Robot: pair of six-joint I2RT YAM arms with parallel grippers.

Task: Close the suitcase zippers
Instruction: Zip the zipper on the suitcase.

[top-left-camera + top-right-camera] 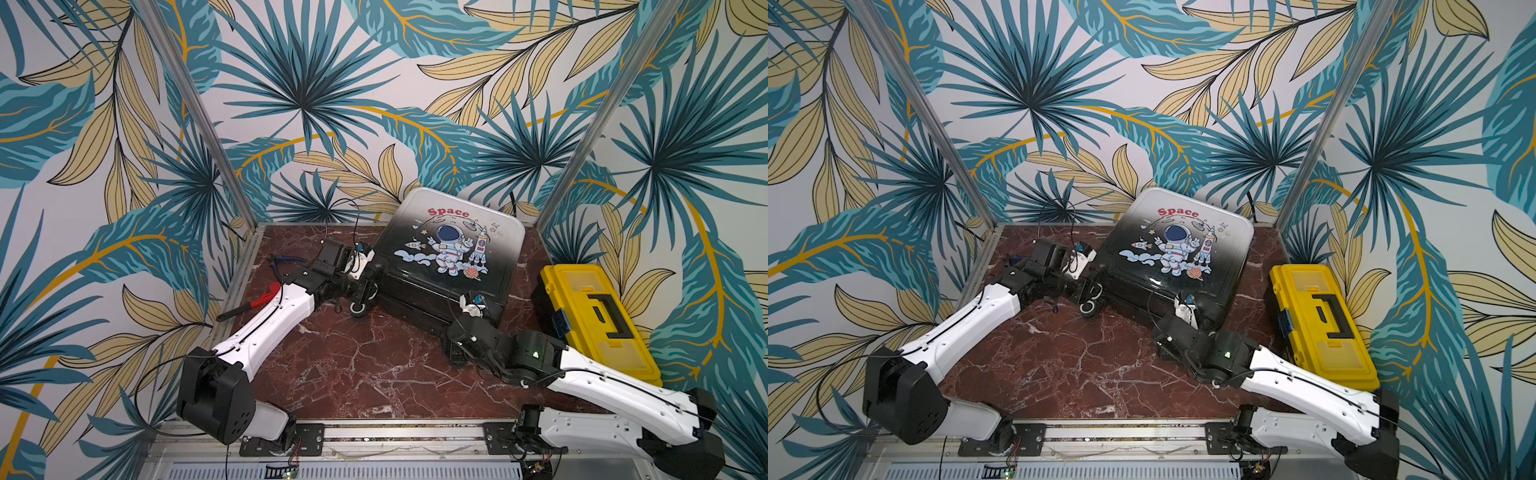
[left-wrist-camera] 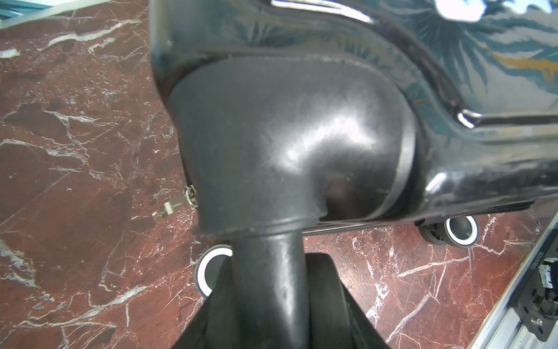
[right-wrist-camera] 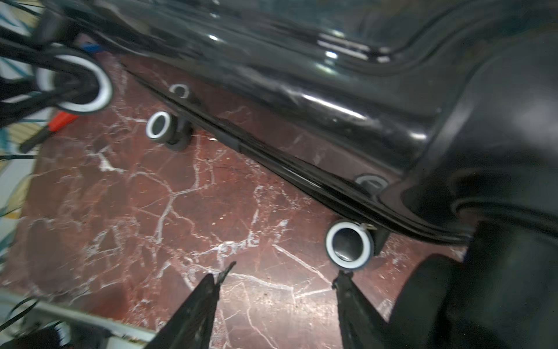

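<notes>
The suitcase [image 1: 453, 245] [image 1: 1179, 249] lies flat on the marble table with its astronaut print facing up. My left gripper [image 1: 365, 286] [image 2: 270, 260] is at its near-left corner, shut on the black stem of a spinner wheel [image 2: 268, 281] below the rounded wheel housing [image 2: 287, 145]. The black zipper track [image 3: 271, 160] runs along the seam. A thin metal pull tab [image 2: 178, 205] hangs beside that housing, touched by neither gripper. My right gripper [image 3: 283, 272] is open over bare marble at the near-right corner, one fingertip [image 3: 341, 276] just below a wheel [image 3: 348, 243].
A yellow toolbox [image 1: 598, 320] [image 1: 1320, 324] stands to the right of the suitcase, close to my right arm. A red-handled tool [image 1: 266, 293] and blue-handled pliers [image 1: 286, 261] lie at the left edge behind my left arm. An aluminium rail [image 1: 374, 432] borders the front.
</notes>
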